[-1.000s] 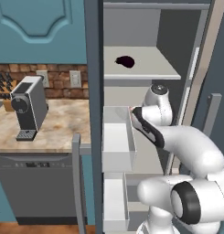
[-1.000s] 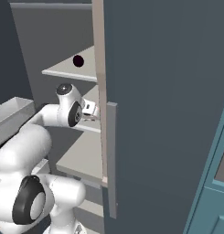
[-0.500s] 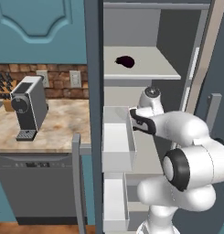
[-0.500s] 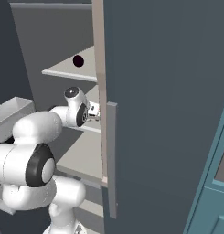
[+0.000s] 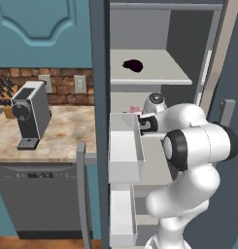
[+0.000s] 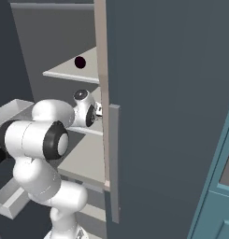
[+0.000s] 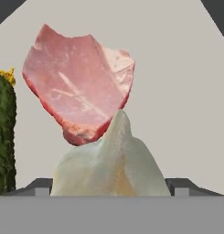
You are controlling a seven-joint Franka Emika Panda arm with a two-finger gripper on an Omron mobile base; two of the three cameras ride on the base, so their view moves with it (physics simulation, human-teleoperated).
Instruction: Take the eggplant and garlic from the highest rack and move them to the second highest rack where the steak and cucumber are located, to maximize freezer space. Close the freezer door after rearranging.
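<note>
**Garlic at the second rack, eggplant on the top rack**

The arm reaches into the open freezer at the level of the second highest rack. In the hand view the gripper faces along this rack. The garlic sits directly between the two finger tips, its pointed end toward the steak. The jaws stand wide apart, one at each side of the bulb; whether they press on the garlic cannot be told.

Position of the task items:
- Garlic: between the jaws, low over the second highest rack, just in front of the steak.
- Steak: lies flat on the same rack, just beyond the garlic. A small pink part of it also shows in the left base view, beside the wrist.
- Cucumber: lies at the left edge of the hand view, beside the steak, with a yellow tip at its far end.
- Eggplant: lies on the highest rack, well apart from the gripper. In the right base view it shows as a dark round shape on that rack.

The freezer door stands open. A coffee machine stands on the worktop left of the freezer.
</note>
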